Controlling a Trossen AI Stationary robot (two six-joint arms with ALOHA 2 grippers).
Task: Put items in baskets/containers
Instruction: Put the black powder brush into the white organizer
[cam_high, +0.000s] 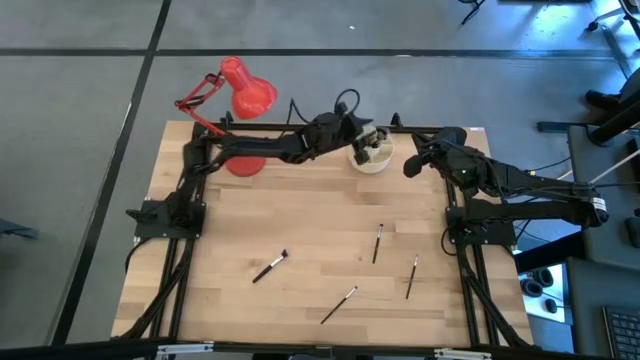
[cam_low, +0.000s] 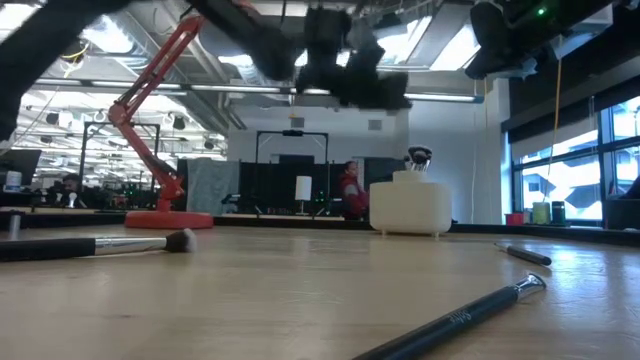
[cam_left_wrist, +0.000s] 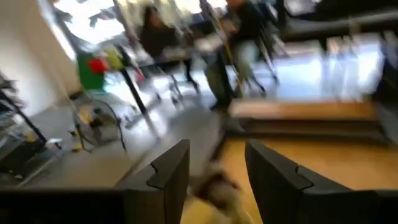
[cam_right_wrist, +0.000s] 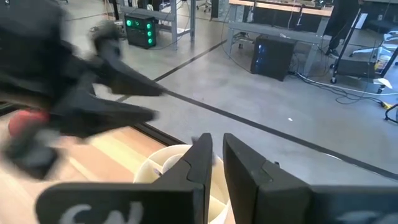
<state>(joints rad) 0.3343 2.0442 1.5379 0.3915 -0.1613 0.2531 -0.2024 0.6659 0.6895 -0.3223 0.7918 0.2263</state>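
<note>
The cream-white cup (cam_high: 371, 157) stands at the table's far edge with several brushes upright in it; in the low view (cam_low: 410, 205) a bristle tip (cam_low: 418, 155) sticks up from it. Three dark brushes (cam_high: 270, 266) (cam_high: 378, 242) (cam_high: 411, 277) and one more (cam_high: 338, 305) lie flat on the table. My left gripper (cam_high: 366, 131) hovers over the cup's far side, open and empty (cam_left_wrist: 217, 168). My right gripper (cam_high: 412, 163) hangs just right of the cup, empty, its fingers a narrow gap apart (cam_right_wrist: 216, 155).
A red desk lamp (cam_high: 243, 95) stands at the far left corner, its base (cam_high: 243, 163) under my left arm. The dark frame rail (cam_high: 300, 128) runs along the far edge. People show in the room behind the table (cam_low: 350, 190).
</note>
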